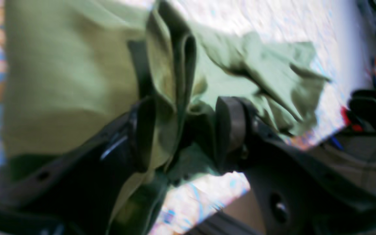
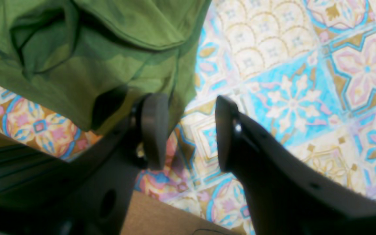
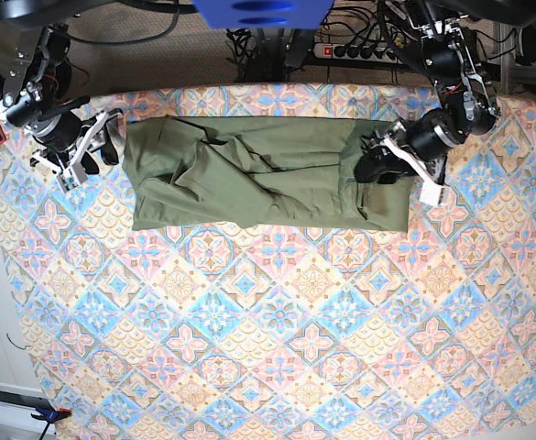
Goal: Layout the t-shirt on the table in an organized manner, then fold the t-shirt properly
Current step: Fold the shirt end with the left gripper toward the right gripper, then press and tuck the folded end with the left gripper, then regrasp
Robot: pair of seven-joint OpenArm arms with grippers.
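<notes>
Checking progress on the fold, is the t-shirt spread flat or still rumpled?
Rumpled. The t-shirt lies as a wide strip across the table with creased ridges through its middle, cloth bunched under the open left gripper fingers.

Matt olive cloth t-shirt (soft, creased); printed cloth table.

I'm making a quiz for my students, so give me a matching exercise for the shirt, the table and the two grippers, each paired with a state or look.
Column one:
1. t-shirt
2. table
3. left gripper
4. right gripper

Column two:
A. jaws apart over bare patterned cloth, beside the shirt's edge
B. covered in pink, blue and cream tiles
C. olive green, rumpled, lying lengthwise
D. green fabric bunched under its open jaws

Pairs: 1-C, 2-B, 3-D, 4-A
</notes>
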